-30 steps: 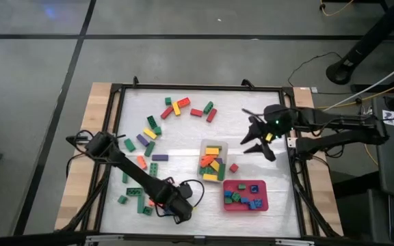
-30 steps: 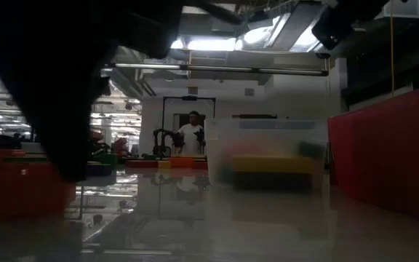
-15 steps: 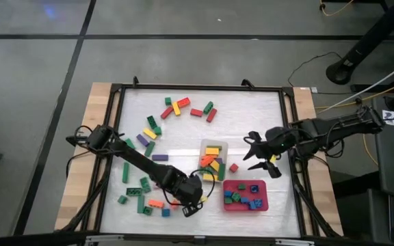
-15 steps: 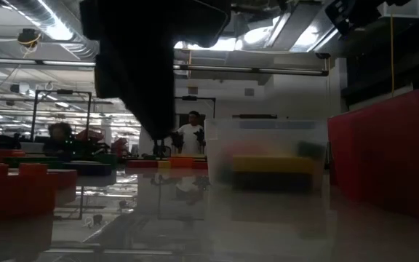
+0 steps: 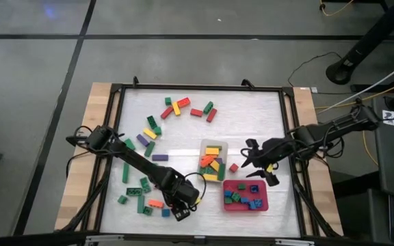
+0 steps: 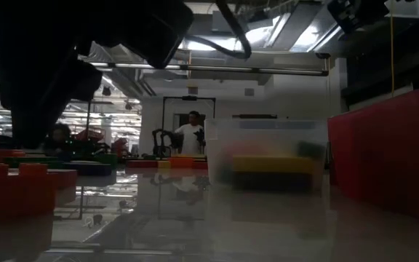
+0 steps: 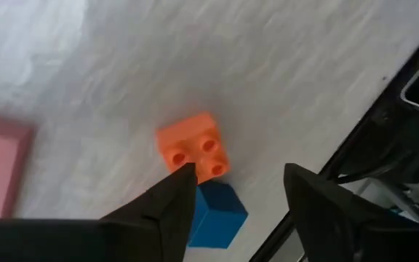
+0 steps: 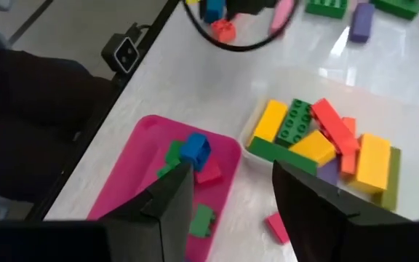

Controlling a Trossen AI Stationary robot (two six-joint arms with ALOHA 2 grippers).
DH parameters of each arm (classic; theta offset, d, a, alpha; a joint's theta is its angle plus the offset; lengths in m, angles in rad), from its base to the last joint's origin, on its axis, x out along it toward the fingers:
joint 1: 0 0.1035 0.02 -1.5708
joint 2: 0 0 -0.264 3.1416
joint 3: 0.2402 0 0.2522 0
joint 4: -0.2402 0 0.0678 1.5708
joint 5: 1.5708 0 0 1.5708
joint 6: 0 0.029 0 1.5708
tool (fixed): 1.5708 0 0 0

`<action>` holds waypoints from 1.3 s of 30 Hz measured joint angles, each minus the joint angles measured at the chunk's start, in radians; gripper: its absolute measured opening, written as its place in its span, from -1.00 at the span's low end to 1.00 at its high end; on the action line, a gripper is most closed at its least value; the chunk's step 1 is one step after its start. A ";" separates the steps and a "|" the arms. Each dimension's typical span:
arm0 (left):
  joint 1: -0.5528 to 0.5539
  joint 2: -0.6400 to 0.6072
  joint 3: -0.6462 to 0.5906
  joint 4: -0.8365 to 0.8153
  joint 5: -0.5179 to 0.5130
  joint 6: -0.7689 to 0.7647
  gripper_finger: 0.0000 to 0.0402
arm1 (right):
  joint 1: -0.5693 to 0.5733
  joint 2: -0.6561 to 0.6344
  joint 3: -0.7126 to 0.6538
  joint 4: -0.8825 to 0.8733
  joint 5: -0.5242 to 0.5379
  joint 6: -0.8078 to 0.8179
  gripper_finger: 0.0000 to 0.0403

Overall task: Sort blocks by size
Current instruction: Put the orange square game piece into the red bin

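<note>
Dark arm (image 6: 71, 51) overhead, red block (image 6: 20, 193) left, clear tub (image 6: 268, 153) beyond

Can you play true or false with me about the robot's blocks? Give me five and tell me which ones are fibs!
1. The clear tub holds long bars. True: yellow, green and red bars lie in it.
2. The red tray is full of long yellow bars. False: it holds short square blocks, mostly green and blue.
3. An orange block lies on the table in front of the left gripper. True, with a blue block beside it.
4. The left gripper is holding the orange block. False: its fingers are apart and the block lies on the table.
5. All the blocks are sorted. False: many still lie loose on the table.
</note>
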 joint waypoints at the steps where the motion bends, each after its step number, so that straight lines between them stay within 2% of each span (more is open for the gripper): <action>1: 0.001 0.000 0.000 -0.004 0.000 -0.019 -0.01 | 0.006 0.010 0.000 0.007 0.000 0.000 -0.08; 6: -0.004 0.000 0.000 0.000 -0.011 -0.039 0.01 | 0.031 0.059 0.000 0.016 0.000 0.000 -0.07; 11: -0.028 0.004 0.000 -0.006 -0.088 -0.052 0.01 | 0.055 0.101 0.000 0.015 0.000 -0.001 -0.07; 17: -0.042 0.005 0.000 -0.051 -0.100 -0.095 0.01 | 0.066 0.134 0.000 0.019 0.000 -0.001 -0.07; 21: -0.052 0.012 0.000 -0.042 -0.137 -0.120 0.01 | 0.064 0.139 0.000 0.027 0.000 -0.001 -0.07; 39: -0.064 0.096 0.005 -0.029 -0.162 -0.157 -0.01 | 0.065 0.141 0.000 0.034 -0.003 0.011 -0.07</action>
